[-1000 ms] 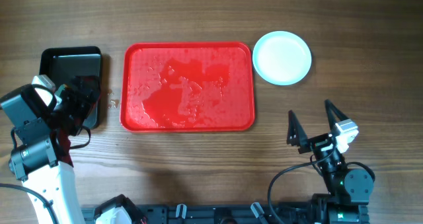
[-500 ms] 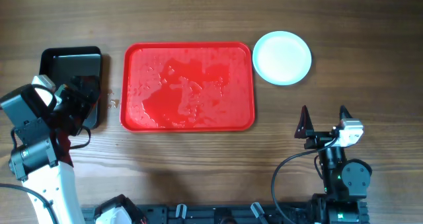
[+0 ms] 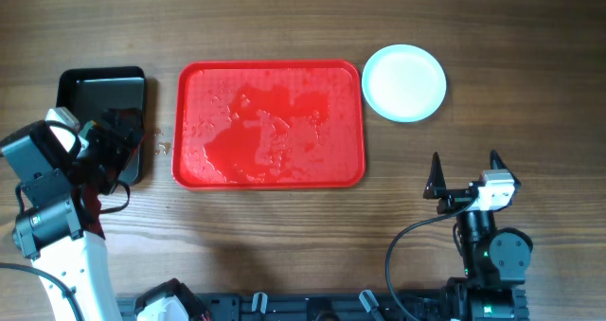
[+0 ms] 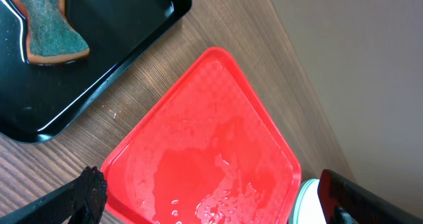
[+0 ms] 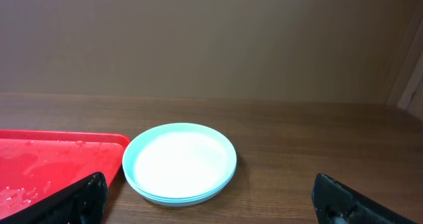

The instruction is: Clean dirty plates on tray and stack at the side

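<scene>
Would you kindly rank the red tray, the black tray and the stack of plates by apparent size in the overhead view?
Largest: the red tray.
Next: the black tray, though partly hidden.
Smallest: the stack of plates.

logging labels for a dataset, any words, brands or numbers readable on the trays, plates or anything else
None can be read: the red tray, the stacked plates, the black tray and the sponge show no print, label or number in any view.
</scene>
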